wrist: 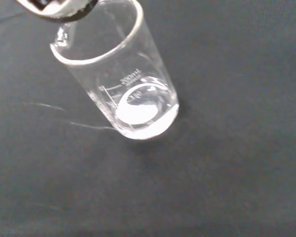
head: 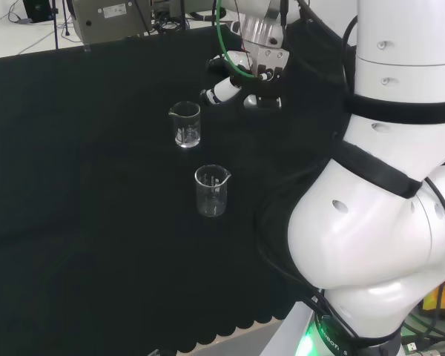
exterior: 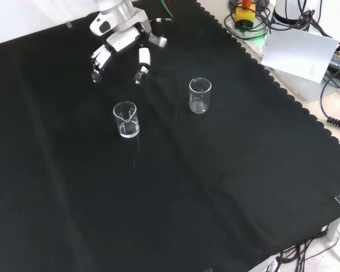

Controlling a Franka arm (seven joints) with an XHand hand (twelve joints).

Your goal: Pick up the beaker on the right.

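I am on the approach: my hand [exterior: 122, 39] hangs with fingers spread and empty, near the nearer beaker but not touching it. A second beaker [exterior: 200, 95] stands apart from that one on the tabletop [exterior: 215, 187]. Next I judge I must lower around the near glass.

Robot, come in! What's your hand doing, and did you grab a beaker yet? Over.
Hand open, holding nothing, above the cloth. Two beakers upright; nearer beaker just below the fingers, other beaker apart. Nothing between hand and nearer beaker.

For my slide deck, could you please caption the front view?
Black and white robot hand, fingers open, above two clear glass beakers standing upright on black cloth.
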